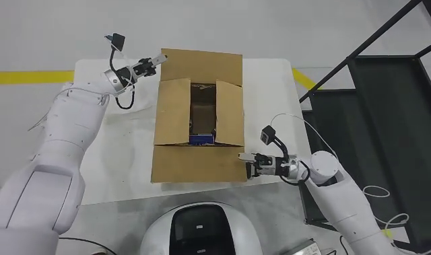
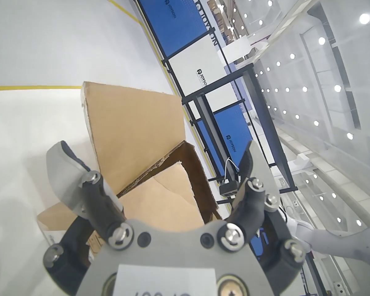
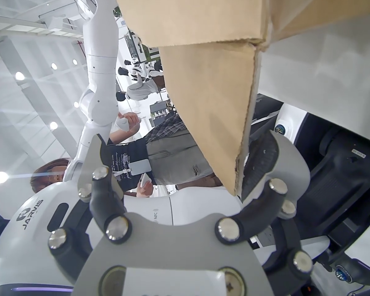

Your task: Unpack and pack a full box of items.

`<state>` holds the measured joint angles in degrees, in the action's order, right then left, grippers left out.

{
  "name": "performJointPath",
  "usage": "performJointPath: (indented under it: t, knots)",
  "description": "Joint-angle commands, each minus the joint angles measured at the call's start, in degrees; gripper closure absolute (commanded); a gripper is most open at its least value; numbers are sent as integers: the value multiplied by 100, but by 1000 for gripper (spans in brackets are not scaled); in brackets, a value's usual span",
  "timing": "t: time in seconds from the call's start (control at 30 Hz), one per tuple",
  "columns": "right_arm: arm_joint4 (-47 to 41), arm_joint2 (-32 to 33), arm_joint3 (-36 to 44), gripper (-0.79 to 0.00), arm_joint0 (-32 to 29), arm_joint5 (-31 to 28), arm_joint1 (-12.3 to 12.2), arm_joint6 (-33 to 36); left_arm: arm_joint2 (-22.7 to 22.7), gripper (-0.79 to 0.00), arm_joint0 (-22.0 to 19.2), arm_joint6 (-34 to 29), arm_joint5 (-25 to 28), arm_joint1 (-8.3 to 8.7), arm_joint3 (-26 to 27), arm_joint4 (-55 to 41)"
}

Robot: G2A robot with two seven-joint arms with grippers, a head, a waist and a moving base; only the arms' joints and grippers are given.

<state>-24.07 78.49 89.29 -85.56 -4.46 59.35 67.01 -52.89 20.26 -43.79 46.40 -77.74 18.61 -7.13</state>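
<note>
Flanking one box (image 1: 172,114), two tools (image 1: 160,57) (image 1: 242,157)

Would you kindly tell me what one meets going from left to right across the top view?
left claw → cardboard box → right claw → black metal steps

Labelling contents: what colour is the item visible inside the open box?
Blue. The item lies inside the box; top view shows it best.
</note>
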Motion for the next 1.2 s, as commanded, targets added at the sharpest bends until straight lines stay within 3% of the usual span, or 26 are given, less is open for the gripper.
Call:
performJointPath:
  t: [0.0, 0.17, 0.47, 0.77, 1.17]
  knots:
    - [-63, 2, 13, -785, 0, 38, -7, 53, 62, -785, -37, 26, -1, -61, -117, 68]
    - [-270, -23, 136, -785, -35, 171, -22, 227, 152, -785, -109, 305, -11, -167, -337, 243]
    - [-1394, 70, 292, -785, -62, 265, 0, 280, 161, -785, -168, 579, 135, -239, -506, 365]
    - [-2013, 59, 136, -785, 193, -371, 118, -893, 52, -785, -193, 631, 327, -189, -543, 345]
    - [-903, -381, -111, -785, 729, -1155, 254, -2173, -7, -785, -81, 454, 224, -183, -479, 333]
